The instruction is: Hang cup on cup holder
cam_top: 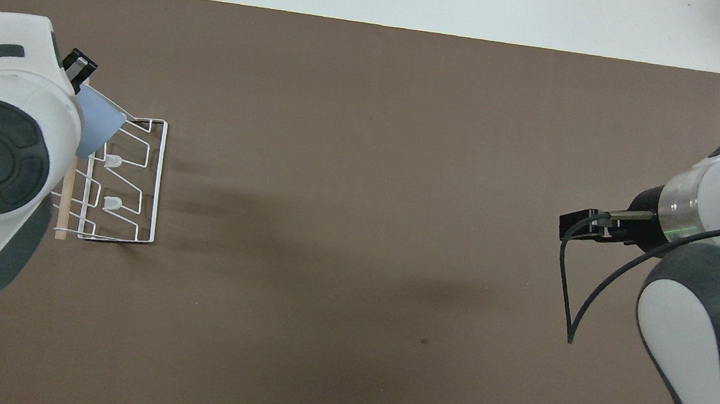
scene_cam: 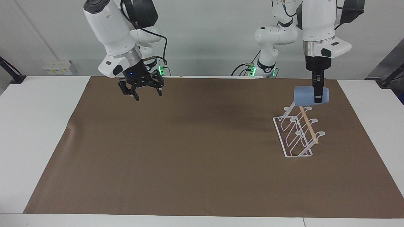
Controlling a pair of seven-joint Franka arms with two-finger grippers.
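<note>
- The cup holder (scene_cam: pixel 296 132) sits on the brown mat (scene_cam: pixel 189 151) toward the left arm's end of the surface (scene_cam: pixel 41 132), so I'll use it as the anchor for everything else.
- The left gripper (scene_cam: pixel 317 96) points down at a slant and is pinching the cup (scene_cam: pixel 306 96). The cup lies on its side up in the air, over the holder, toward the end of its wooden rod that's farthest from the robots.
- From the facing view the cup looks like it's just above the rod's other end and the top prong. I can't tell if it actually touches either.
- In the overhead view the left arm's body covers most of the cup (cam_top: pixel 96 124); only a blue corner peeks out over the holder (cam_top: pixel 132 183).
- The right gripper (scene_cam: pixel 141 92) is well apart from the holder, hanging over the mat toward the right arm's end, fingers spread with nothing in them. That arm is moving.
</note>
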